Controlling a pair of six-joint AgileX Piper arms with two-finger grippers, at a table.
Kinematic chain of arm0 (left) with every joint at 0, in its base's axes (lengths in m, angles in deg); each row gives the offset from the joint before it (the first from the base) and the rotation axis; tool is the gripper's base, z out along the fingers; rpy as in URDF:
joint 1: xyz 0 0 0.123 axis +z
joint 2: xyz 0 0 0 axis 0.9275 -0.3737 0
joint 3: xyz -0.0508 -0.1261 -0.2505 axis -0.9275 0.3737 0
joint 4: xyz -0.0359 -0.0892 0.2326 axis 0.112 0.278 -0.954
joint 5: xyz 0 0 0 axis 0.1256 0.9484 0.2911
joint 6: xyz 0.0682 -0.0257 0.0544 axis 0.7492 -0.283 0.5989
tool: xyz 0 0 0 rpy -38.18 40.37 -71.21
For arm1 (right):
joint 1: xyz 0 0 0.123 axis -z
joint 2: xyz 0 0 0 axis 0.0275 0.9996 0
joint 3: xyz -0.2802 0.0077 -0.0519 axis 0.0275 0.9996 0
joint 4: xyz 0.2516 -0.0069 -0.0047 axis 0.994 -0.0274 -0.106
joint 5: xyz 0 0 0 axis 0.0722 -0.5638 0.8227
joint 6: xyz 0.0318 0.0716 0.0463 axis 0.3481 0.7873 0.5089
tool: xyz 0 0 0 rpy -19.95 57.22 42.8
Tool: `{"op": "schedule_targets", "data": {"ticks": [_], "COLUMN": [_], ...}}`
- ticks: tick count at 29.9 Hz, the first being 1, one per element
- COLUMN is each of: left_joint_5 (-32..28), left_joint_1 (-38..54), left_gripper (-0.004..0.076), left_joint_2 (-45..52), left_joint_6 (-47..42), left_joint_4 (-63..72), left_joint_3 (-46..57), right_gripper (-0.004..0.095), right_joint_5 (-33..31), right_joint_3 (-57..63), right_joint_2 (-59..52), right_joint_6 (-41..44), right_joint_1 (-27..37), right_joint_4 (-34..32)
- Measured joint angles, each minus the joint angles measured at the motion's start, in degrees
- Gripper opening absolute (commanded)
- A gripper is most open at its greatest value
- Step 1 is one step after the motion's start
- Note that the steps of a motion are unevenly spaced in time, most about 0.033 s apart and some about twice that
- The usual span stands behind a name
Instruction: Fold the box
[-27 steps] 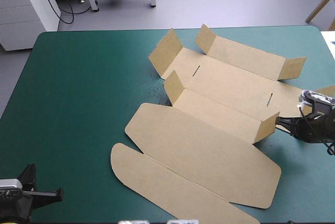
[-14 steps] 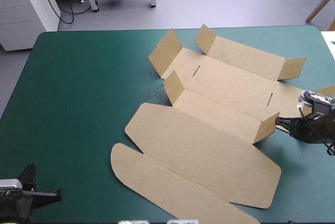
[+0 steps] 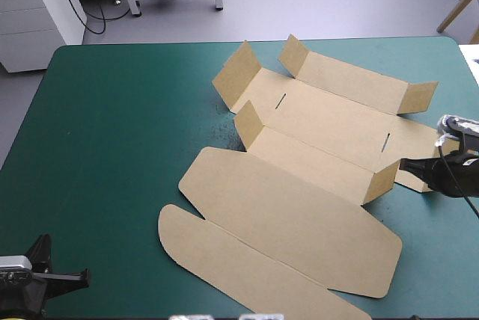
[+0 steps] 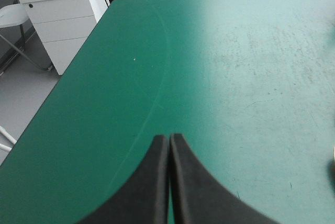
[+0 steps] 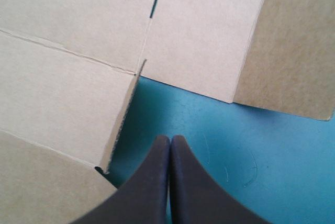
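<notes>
Item: one box (image 3: 314, 129), a single cut sheet of brown corrugated board, matt, with scored fold lines. It lies opened out on the table (image 3: 112, 148), from the middle toward the right edge, on the teal-green cover.

Count:
- Six short end flaps (image 3: 248, 122) stand raised.
- Two narrow slots (image 3: 280, 101) are cut in the middle panel.
- Two long panels lie flat on the near side: a broad one with rounded corners (image 3: 292, 223) and, joined to it, a narrower strip with a rounded end (image 3: 239, 268).

Right tool (image 3: 406, 164): low at the table's right edge, pointing toward the box. Its black fingers (image 5: 183, 171) are clenched together into one arch and grasp nothing. The tip is over bare cover, just beside the raised flap at the right end of the near wall (image 3: 382, 182). The fluted cut edge of that flap shows in the right wrist view.

Left tool (image 3: 81, 277): at the near left corner, well apart from the box, likewise clenched and empty (image 4: 168, 139). Only the scuffed cover lies ahead of it.
</notes>
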Motion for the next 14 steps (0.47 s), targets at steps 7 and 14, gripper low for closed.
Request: {"op": "schedule_targets", "data": {"ticks": [7, 14], "left_joint_5": [0.0, 0.0], "left_joint_1": [0.0, 0.0], "left_gripper": [-0.001, -0.001], "left_joint_2": [0.0, 0.0], "left_joint_6": [0.0, 0.0], "left_joint_4": [0.0, 0.0], "left_joint_3": [0.0, 0.0], "right_gripper": [-0.0019, -0.0019], "right_joint_5": [-5.4, -9.2], "right_joint_3": [-6.4, -8.6], "right_joint_2": [-7.6, -12.7], "right_joint_6": [1.1, 1.3], "right_joint_1": [0.0, 0.0], "right_joint_4": [0.1, 0.2]}}
